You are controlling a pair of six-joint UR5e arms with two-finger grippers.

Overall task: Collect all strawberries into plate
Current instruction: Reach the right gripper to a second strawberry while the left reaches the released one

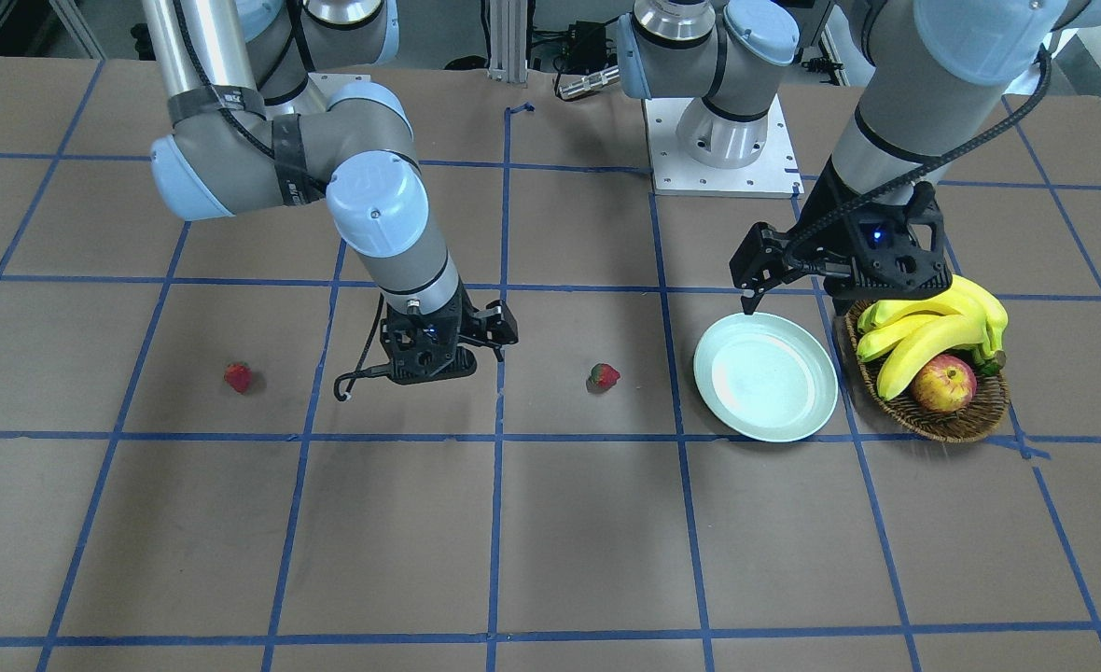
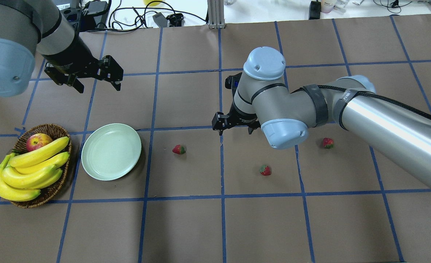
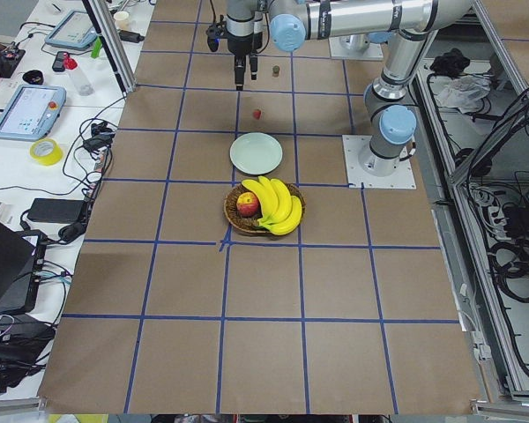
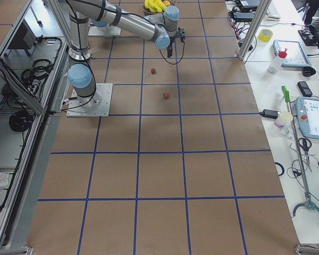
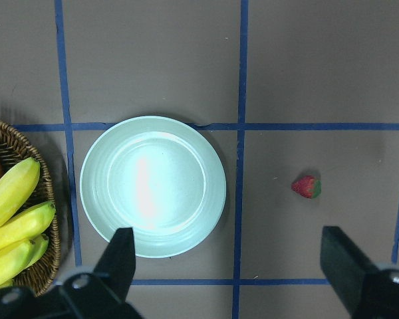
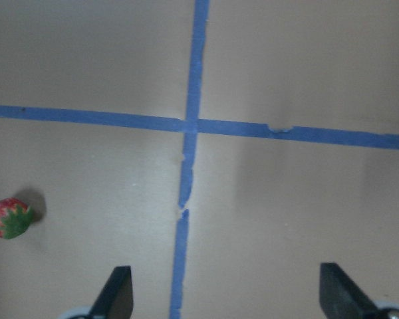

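Three loose strawberries; plate beside basket.

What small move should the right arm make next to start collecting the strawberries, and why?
Probably it should shift the right pincer sideways toward the strawberry until the berry is centred under it. The pincer is open and holds nothing. In its wrist view that berry lies far off to one side, so lowering now would likely miss it. The plate is empty.

The plate lies between the basket and three spread-out strawberries.
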